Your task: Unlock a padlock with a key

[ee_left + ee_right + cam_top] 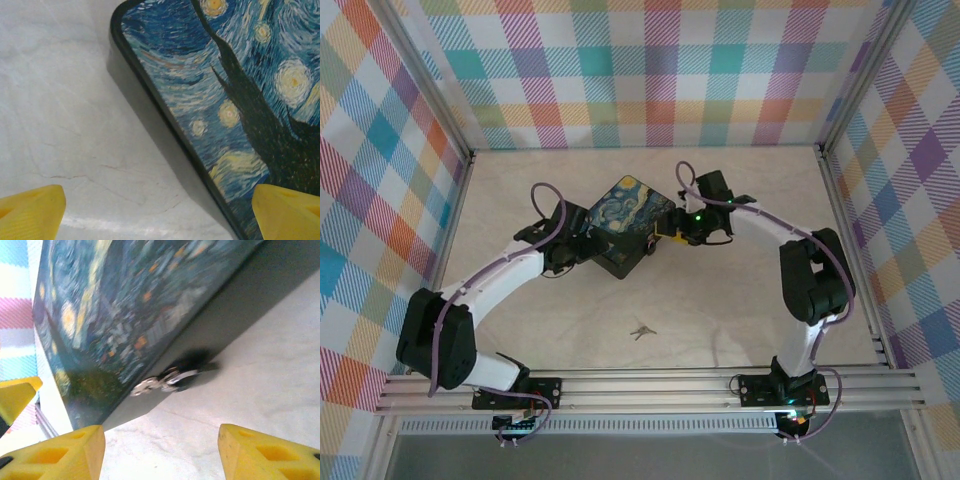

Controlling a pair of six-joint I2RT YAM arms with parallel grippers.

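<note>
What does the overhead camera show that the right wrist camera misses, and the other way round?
From above: the left arm and right arm, the left gripper beside the painted-lid box, and the key lying on the table nearer the arm bases. Right wrist camera: a closer view of the small shiny metal fitting low on the box's dark side, too blurred to name. Shared: the box, its metal fitting, the table, and the right gripper, its yellow fingers apart.
</note>
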